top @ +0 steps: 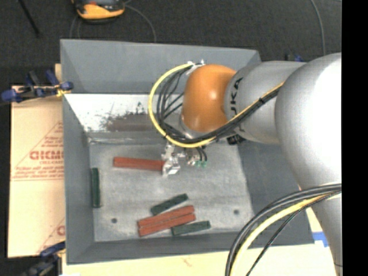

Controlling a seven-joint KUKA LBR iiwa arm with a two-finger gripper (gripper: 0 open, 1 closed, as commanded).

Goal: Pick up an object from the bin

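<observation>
So the grey bin (77, 171) is pretty sparse, just a handful of flat sticks on the floor. One dark green stick (95, 187) lies off by the left wall, running near-to-far, well apart from everything else. Toward the near wall there's a little cluster: a shorter green stick (168, 203) lying at a slant, a pair of reddish-brown bars (167, 221) side by side and touching just nearer than it, and another green piece (191, 227) tucked at their right end. None of that crowds the spot that matters. That's the lone reddish-brown bar (138, 164) lying flat and nearly left-to-right in the middle of the floor, a bit toward the far side, with bare floor all around it. The gripper (171, 167) is down low right at that bar's right end, touching or just about touching it. Honestly can't tell if it's open or closed, since the wrist hides most of it. The arm (287, 108) comes in from the right and bends down into the bin. Its orange cover (207, 99) sits over the wrist, and a yellow cable (154, 105) loops round the cover's left side. There are dark scuffs (123, 119) on the far wall behind it.
</observation>
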